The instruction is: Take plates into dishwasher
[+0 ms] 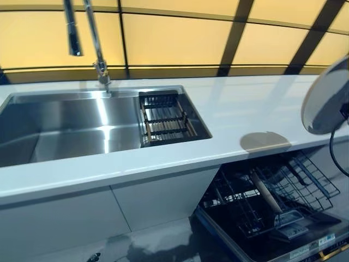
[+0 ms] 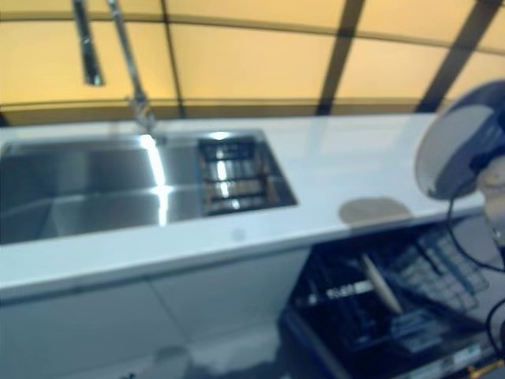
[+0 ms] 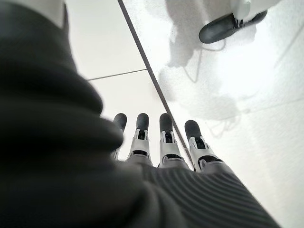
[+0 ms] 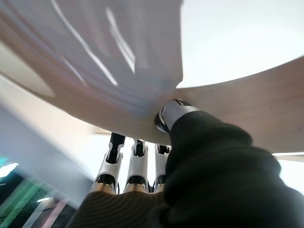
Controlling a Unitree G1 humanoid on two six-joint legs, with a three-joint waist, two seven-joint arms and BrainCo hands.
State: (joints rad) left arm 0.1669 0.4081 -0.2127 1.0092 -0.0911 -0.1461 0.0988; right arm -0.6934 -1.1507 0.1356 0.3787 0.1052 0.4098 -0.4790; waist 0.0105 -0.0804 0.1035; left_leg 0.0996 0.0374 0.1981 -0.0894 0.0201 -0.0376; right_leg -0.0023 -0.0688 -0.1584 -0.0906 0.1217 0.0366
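At the right edge of the scene the right hand holds a white plate up in the air, tilted on edge above the right end of the white countertop; its thumb presses one face and its fingers reach under the rim, pinching the plate between them. The plate hangs over the counter's near edge, its shadow lying on the top just to its left. Below it the dishwasher stands open, its dark wire rack pulled out toward the near right, with a plate-like piece already standing among the tines. To the left, well apart, the steel sink with its tap and a small drainer basket takes up the counter. The left hand hangs low by the white cabinet fronts, fingers straight and slack, holding nothing.
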